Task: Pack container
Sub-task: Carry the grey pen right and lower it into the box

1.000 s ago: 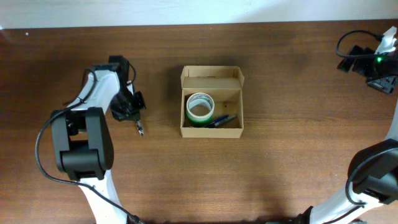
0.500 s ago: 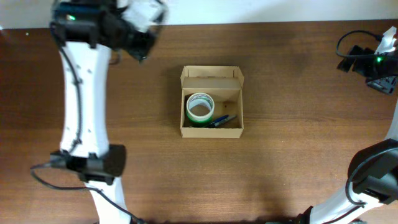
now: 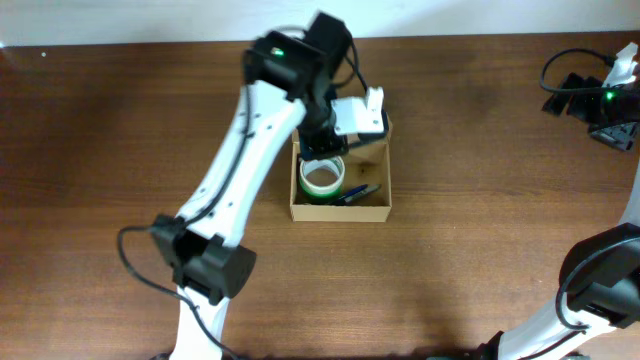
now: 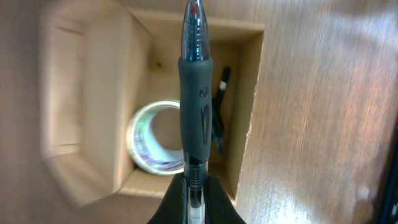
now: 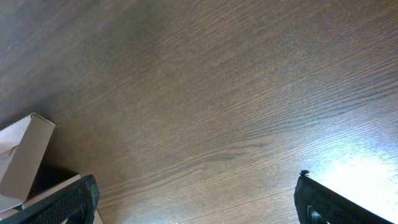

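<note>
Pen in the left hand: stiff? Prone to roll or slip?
The pen looks like rigid plastic, probably light. Its round barrel could roll, though the container walls and tape roll should stop it. The left hand pinches smooth clear barrel, below the rubber sleeve, so slipping seems possible.

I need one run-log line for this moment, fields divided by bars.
left claw: shut on pen, over container | inside: tape roll, pens | right claw: open
</note>
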`<state>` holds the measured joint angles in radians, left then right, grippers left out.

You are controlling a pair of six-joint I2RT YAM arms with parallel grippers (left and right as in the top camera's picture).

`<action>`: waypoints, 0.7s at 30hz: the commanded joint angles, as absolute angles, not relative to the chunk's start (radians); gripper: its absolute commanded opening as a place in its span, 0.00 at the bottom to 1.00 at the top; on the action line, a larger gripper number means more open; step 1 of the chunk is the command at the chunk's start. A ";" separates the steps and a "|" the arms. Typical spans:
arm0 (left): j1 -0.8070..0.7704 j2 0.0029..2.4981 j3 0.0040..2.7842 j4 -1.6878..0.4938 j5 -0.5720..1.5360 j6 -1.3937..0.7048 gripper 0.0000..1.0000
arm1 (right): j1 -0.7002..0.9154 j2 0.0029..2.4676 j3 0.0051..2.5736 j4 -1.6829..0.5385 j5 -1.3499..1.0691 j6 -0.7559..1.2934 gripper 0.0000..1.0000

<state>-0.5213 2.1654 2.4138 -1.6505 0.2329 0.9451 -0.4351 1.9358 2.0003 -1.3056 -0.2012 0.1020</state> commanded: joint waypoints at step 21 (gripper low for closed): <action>-0.579 2.195 1.947 -1.402 0.170 0.929 0.03 | -0.432 1.939 1.997 -1.305 -0.206 0.103 0.99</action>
